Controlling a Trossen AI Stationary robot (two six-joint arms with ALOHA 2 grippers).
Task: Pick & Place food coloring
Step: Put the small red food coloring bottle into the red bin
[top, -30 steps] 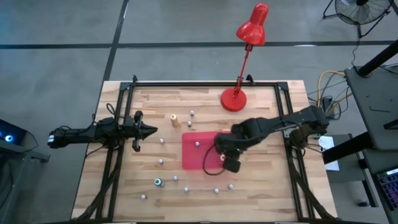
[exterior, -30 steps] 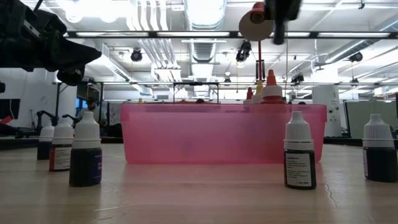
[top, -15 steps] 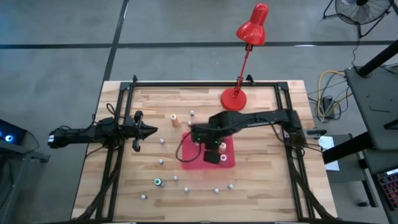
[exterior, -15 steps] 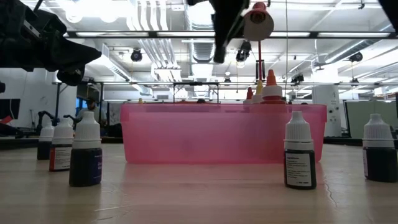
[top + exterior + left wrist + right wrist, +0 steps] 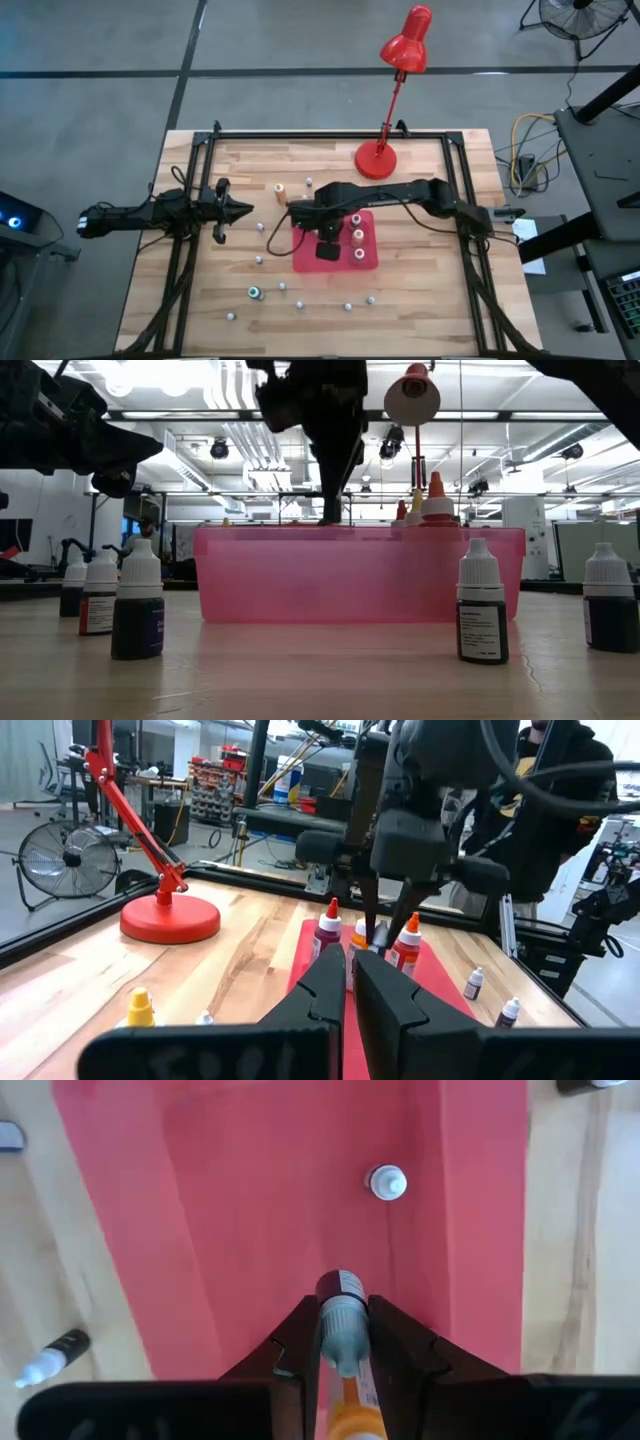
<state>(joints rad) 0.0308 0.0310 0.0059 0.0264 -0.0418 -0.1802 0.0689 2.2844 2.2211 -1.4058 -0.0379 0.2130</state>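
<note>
Roughly sixteen food coloring bottles [image 5: 255,292], one red tray [image 5: 370,260], one red lamp [image 5: 376,160], two robot arms [image 5: 130,215].

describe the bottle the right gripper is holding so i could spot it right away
Start at the red tray mid-table, in front of the lamp. The right gripper hangs over it, shut on a small bottle. Unlike the white-capped bottle standing alone in the tray, this one is clamped between the gripper's fingers, with a teal cap and a dark body.

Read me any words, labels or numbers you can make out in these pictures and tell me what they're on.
None can be read.
Label on the dark bottle right of the red tray, low view: print too small.
Label on the dark bottle at left: blurred.
</note>
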